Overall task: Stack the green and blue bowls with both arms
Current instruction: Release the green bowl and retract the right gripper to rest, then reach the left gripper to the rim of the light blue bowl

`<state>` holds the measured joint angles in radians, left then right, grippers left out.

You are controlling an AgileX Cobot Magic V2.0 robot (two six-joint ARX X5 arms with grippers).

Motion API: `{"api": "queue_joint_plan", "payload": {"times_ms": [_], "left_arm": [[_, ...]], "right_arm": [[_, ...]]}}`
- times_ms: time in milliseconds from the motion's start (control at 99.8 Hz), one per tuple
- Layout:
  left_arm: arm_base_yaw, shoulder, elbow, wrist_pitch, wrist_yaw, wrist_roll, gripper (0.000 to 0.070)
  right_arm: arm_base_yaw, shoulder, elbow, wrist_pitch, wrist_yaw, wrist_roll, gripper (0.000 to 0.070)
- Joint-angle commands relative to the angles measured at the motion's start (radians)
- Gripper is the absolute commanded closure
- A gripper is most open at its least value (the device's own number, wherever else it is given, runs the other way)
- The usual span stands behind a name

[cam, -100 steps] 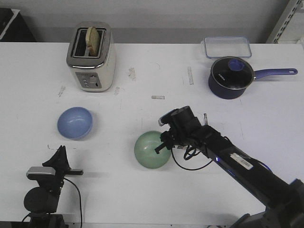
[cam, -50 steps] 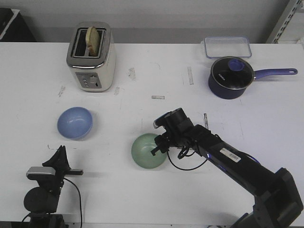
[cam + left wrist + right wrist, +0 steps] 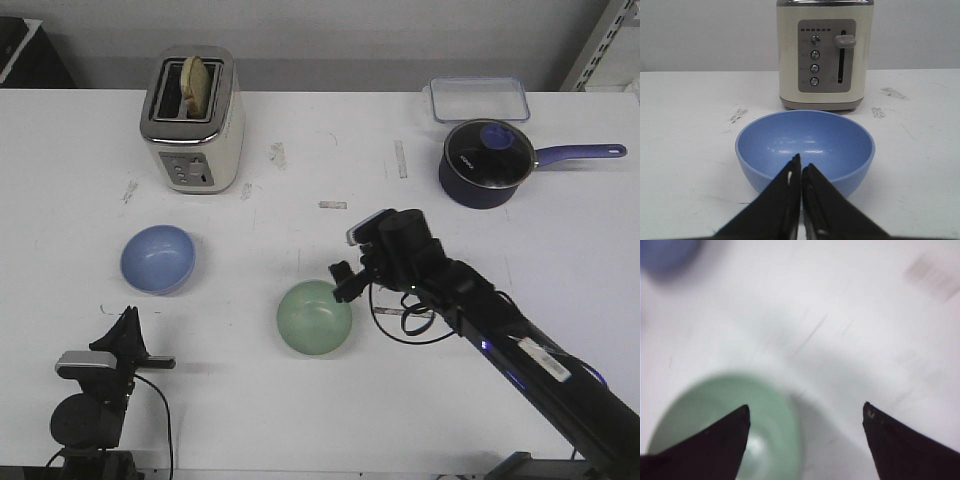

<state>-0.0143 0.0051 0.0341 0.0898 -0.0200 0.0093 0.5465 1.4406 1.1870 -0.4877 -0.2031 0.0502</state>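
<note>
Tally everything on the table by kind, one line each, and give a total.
Bowls: 2, the green bowl and the blue bowl
Toasters: 1, the toaster
Saucepans: 1, the lidded saucepan
Containers: 1, the clear container
Total: 5

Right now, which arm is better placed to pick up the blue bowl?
Left. Its shut gripper points straight at the blue bowl, close ahead. The open right gripper sits by the green bowl, farther away.

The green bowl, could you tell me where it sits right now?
In the front view the green bowl sits on the table near the middle front, just left of the open right gripper and right of the blue bowl.
</note>
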Motion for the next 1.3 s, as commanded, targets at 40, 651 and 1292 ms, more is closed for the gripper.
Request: {"api": "queue_joint_plan", "payload": {"times_ms": [40, 651, 1292], "left_arm": [[0.001, -0.002, -0.021, 0.011, 0.002, -0.002, 0.0699], [0.001, -0.002, -0.021, 0.009, 0.002, -0.002, 0.0699], [0.001, 0.000, 0.023, 0.141, 0.001, -0.002, 0.0699]], "right_arm": [[-0.040, -0.078, 0.018, 0.000, 0.092, -0.036, 0.0340], [-0.404, -0.634, -0.326, -0.044, 0.229, -0.127, 0.0700], [-0.429, -1.041, -0.692, 0.118, 0.229, -0.125, 0.0700]]}}
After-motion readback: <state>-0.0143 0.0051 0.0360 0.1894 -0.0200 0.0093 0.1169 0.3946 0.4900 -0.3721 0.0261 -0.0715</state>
